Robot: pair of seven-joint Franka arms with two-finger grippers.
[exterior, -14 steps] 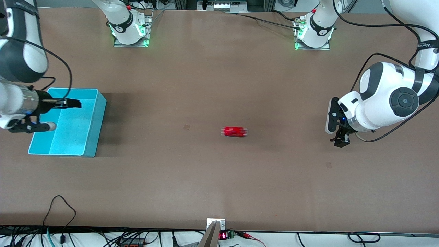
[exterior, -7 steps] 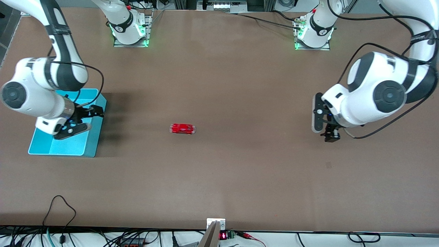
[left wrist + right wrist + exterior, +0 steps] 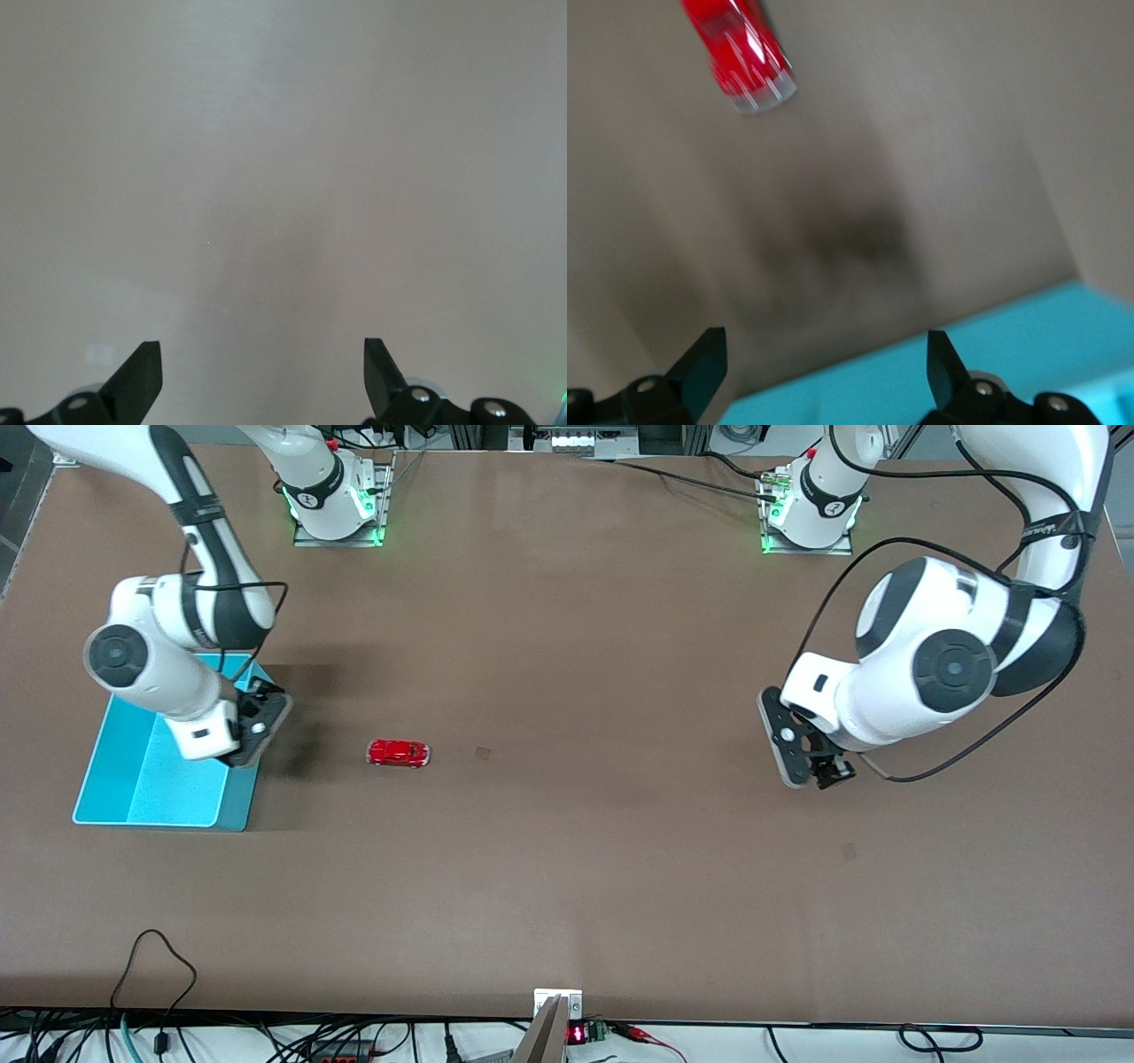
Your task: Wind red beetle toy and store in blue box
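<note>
Red beetle toy (image 3: 399, 753), small glossy red car with silvery ends: on the table beside the blue box (image 3: 115, 779), a large cyan plastic bin, long axis running from the box toward the left arm's end. Right gripper (image 3: 819, 376): fingers spread, empty, over the box's rim next to the toy, the closer one. Left gripper (image 3: 261, 376): spread, empty, well apart, waiting.

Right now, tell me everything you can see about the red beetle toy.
The red beetle toy is a tiny glossy red car with a rounded body and silvery ends. It sits on its wheels on the brown table, lengthwise along it, near the blue box, toward the right arm's end. Nothing touches it; neither gripper holds it.
</note>
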